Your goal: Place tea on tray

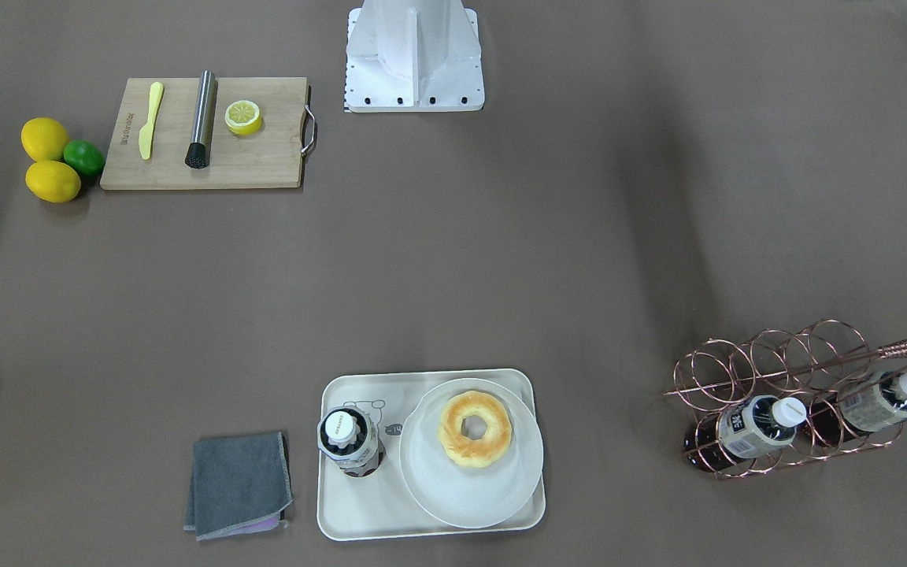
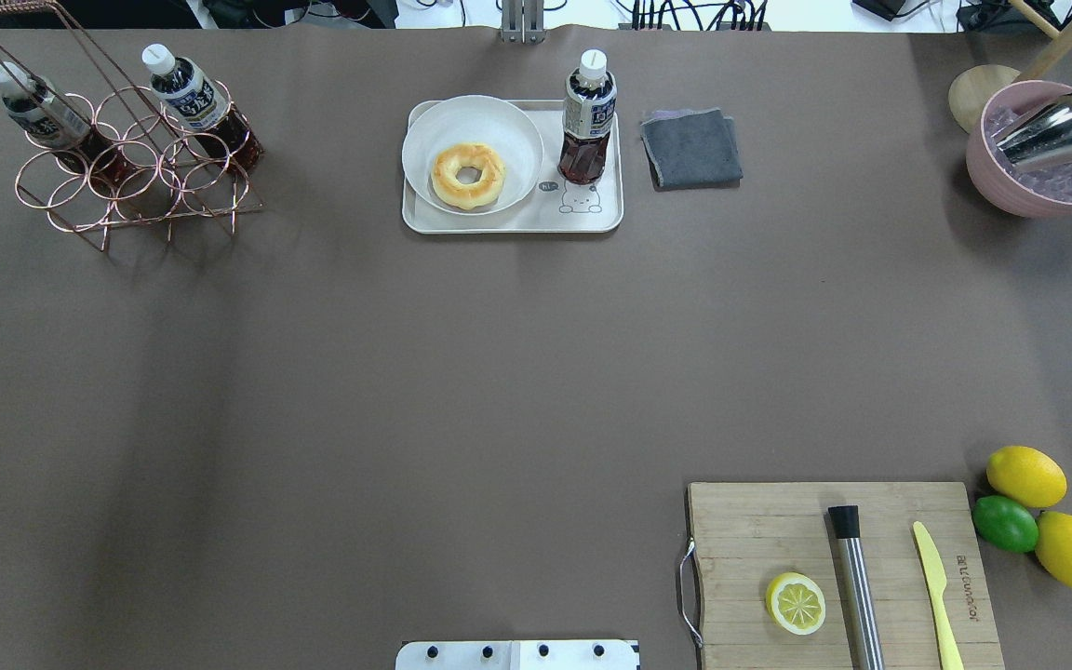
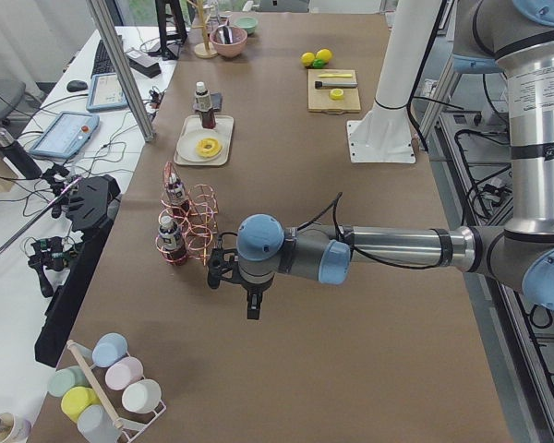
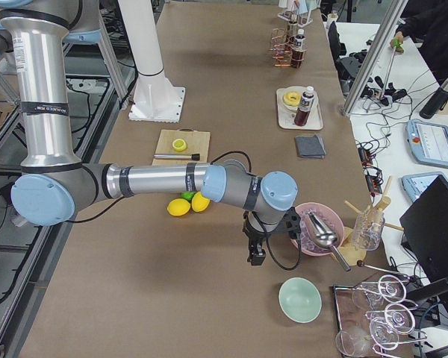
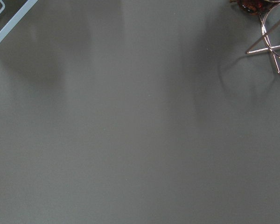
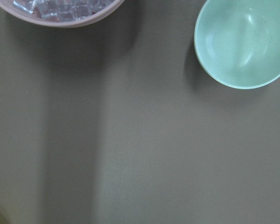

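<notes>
The tea stands upright on the right part of the cream tray, beside the line-drawn bear. It also shows in the front view on the tray. No gripper touches it. My left gripper shows only in the exterior left view, hanging above the table beside the copper rack; I cannot tell if it is open or shut. My right gripper shows only in the exterior right view, near the pink ice bowl; I cannot tell its state either.
A round plate with a doughnut fills the tray's left part. A grey cloth lies to the tray's right. The copper rack holds two more bottles. A cutting board, lemons and a lime sit near right. A green bowl lies under the right wrist.
</notes>
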{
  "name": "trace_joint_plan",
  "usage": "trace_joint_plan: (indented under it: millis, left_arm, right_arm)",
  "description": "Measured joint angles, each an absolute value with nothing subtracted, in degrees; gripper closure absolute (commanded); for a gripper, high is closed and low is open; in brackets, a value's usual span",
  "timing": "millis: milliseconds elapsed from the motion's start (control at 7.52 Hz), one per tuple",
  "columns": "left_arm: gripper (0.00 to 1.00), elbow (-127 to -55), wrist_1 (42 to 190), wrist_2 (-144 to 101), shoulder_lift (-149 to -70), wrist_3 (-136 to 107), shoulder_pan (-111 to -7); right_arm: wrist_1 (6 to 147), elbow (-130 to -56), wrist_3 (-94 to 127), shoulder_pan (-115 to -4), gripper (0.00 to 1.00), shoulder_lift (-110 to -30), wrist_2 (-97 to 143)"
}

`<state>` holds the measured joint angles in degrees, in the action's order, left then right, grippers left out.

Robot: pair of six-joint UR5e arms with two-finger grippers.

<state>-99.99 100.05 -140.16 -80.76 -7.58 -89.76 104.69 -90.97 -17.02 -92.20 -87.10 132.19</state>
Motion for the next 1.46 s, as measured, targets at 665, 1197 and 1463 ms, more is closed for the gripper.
trace_joint_plan:
  millis: [665, 1197, 1463]
  left_arm:
    - [0.02, -101.13, 96.26, -137.07, -81.00, -4.42, -90.95]
    - [0.02, -101.13, 96.24, -136.93, -80.95, -4.39, -91.07]
    - [0.02, -101.06, 96.24, -136.52, -80.98, -4.39, -91.23]
  right_arm:
    - [103.19, -90.70, -14.69, -92.19, 0.00, -87.09, 132.27]
    - [103.18, -90.98, -14.74, -92.20, 0.00, -87.35, 132.28]
    - [103.18, -90.81, -14.69, -92.20, 0.00, -87.25, 132.28]
